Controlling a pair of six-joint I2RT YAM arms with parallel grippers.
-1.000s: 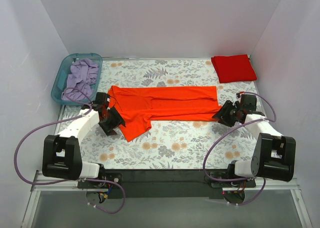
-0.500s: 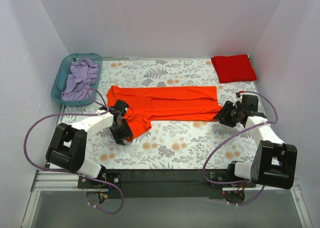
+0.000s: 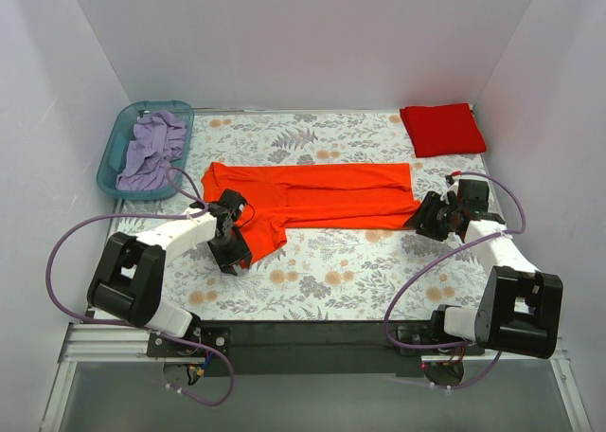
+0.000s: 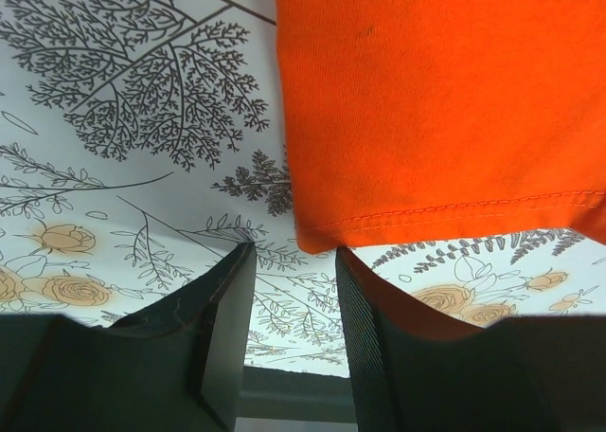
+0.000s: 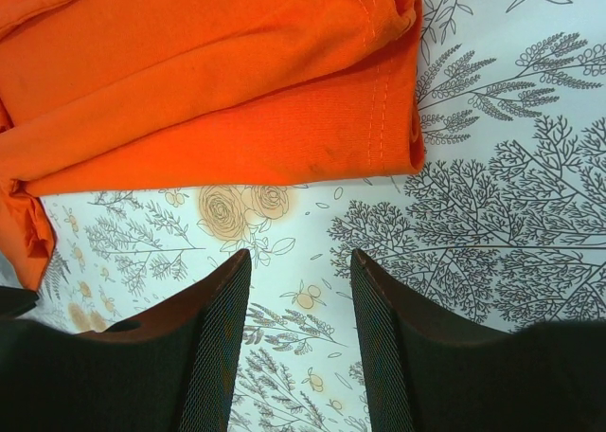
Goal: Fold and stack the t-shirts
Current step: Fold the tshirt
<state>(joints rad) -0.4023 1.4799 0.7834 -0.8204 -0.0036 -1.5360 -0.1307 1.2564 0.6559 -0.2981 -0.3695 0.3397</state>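
The bright orange t-shirt (image 3: pixel 312 197) lies folded into a long band across the middle of the table, one sleeve hanging toward the front left. The deeper red t-shirt (image 3: pixel 442 129) lies folded at the back right corner. My left gripper (image 3: pixel 230 249) is open and empty, low over the table at the sleeve's front corner (image 4: pixel 426 119). My right gripper (image 3: pixel 423 216) is open and empty, just in front of the orange shirt's right end (image 5: pixel 284 100).
A teal basket (image 3: pixel 118 148) holding lilac cloth (image 3: pixel 151 148) stands at the back left. The floral tablecloth (image 3: pixel 331 271) covers the table. White walls close in the back and both sides.
My left gripper has swung right from the shirt's left end to the sleeve's front corner. My right gripper has barely moved.
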